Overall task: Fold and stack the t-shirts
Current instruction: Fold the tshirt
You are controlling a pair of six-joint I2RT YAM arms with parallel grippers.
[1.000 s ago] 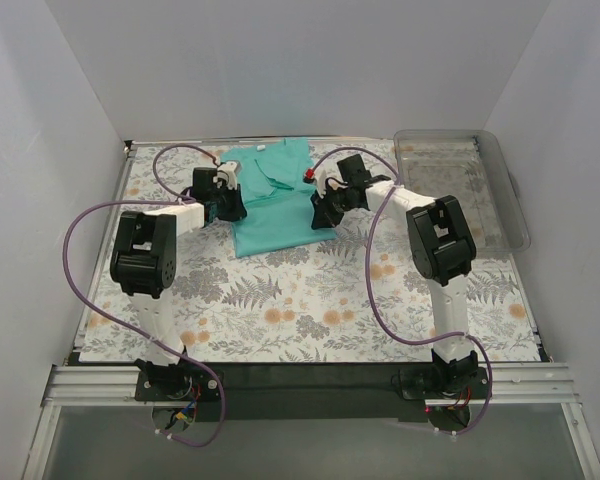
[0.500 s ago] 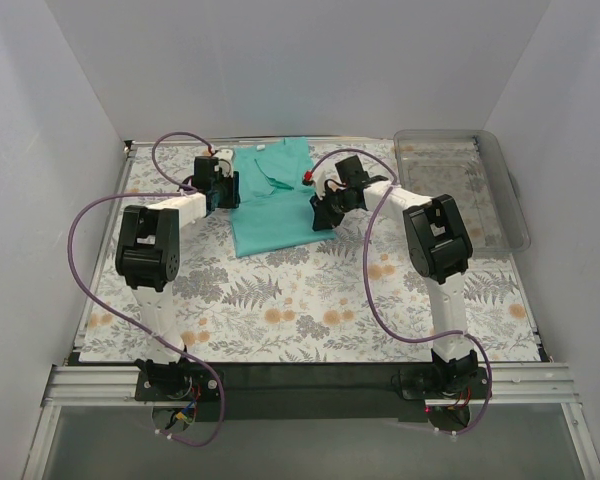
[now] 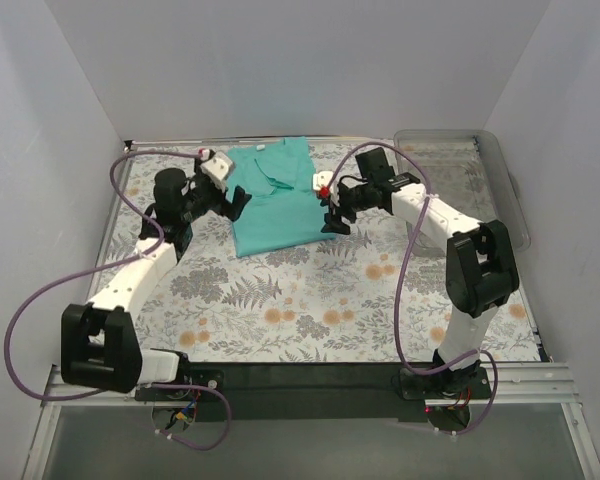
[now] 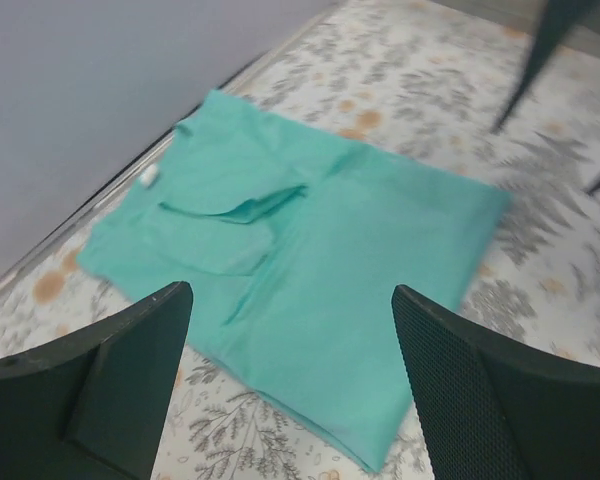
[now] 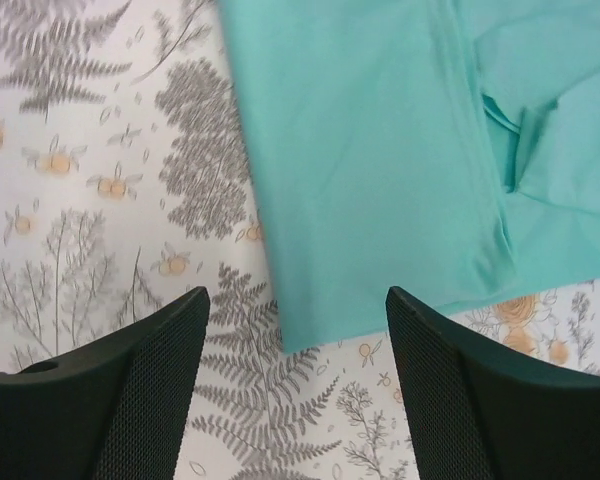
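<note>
**White walls, floral counter: both tools open beside a part-folded shirt**

White walls close in a fern-and-flower patterned counter (image 3: 310,300). At its far side the teal-green t-shirt (image 3: 275,200) lies flat between the two tools.

The left tool (image 3: 236,201) hangs just off the shirt's left edge with its jaws wide apart and nothing in them. In its wrist view, the cloth spreads ahead of and below the fingers.

The shirt is a rough rectangle. A sleeve flap is turned in over the body, and there is a small white tag (image 4: 148,178) by the neck. A few soft ridges run along the turned-in part, and the near hem is straight.

The right tool (image 3: 332,218) sits by the shirt's near right corner, also spread and empty. That corner lies some way below its fingers.

Judged from this, one fold is laid and the next wants a fresh hold. Each tool should pinch all layers at matching corners. They should then lift together and carry the edge straight across, so that the flap does not slip out.

To the right of the right tool stands a clear bin (image 3: 500,200).
</note>
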